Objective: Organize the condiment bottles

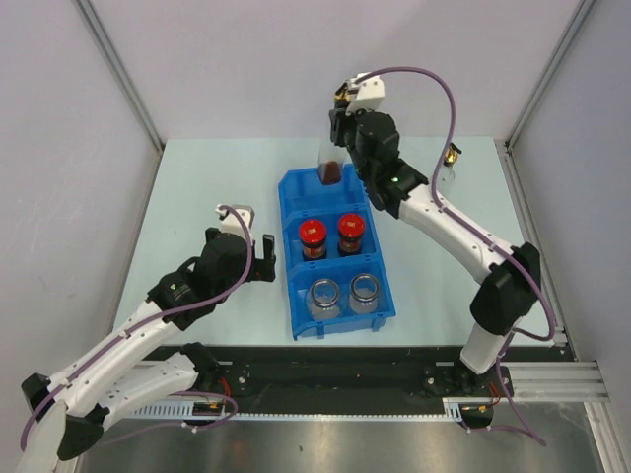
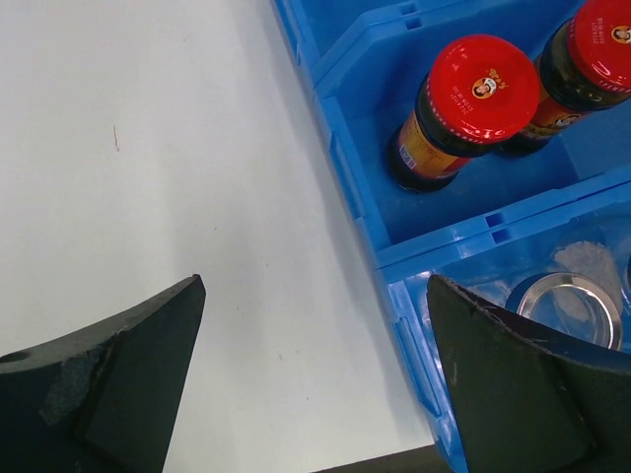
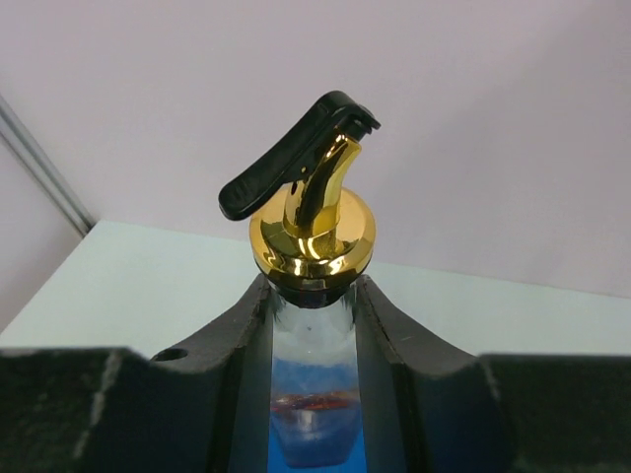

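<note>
No lettering can be read anywhere in these views. The red lid [image 2: 480,84] of the fully visible brown jar [image 2: 449,133] carries a small gold-and-white emblem at its centre, too blurred to make out. The 2nd red lid [image 2: 603,39] beside it bears the same kind of mark, cut by the frame edge. An orange label band [image 2: 406,150] wraps the jar's shoulder, its print illegible. From the top camera, both lids show only a pale speck.
</note>
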Tool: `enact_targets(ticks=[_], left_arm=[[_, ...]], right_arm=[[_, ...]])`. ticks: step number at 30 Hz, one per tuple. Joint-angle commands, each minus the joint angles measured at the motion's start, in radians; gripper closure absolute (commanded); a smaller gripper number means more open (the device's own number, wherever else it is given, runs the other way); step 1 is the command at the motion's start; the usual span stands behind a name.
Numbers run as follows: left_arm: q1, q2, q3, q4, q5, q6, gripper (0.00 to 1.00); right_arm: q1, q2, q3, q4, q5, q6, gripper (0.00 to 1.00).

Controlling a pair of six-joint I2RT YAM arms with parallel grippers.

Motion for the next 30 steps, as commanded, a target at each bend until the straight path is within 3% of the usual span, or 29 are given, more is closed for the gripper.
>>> enact_targets(ticks=[1, 12, 30], left_arm=[[0.007, -0.033, -0.005, 0.03, -0.014, -0.021, 0.0], [0.009, -0.047, -0.012, 0.039, 0.014, -0.021, 0.0], [0.009, -0.042, -0.012, 0.041, 0.015, -0.021, 0.0]], right_arm=[[0.044, 0.079, 0.127, 0.063, -0.006, -0.013, 1.0], [0.085, 0.26, 0.237, 0.034, 0.007, -0.011, 1.0], [0.076, 0.368, 0.2, 0.091, 0.008, 0.056, 1.0]])
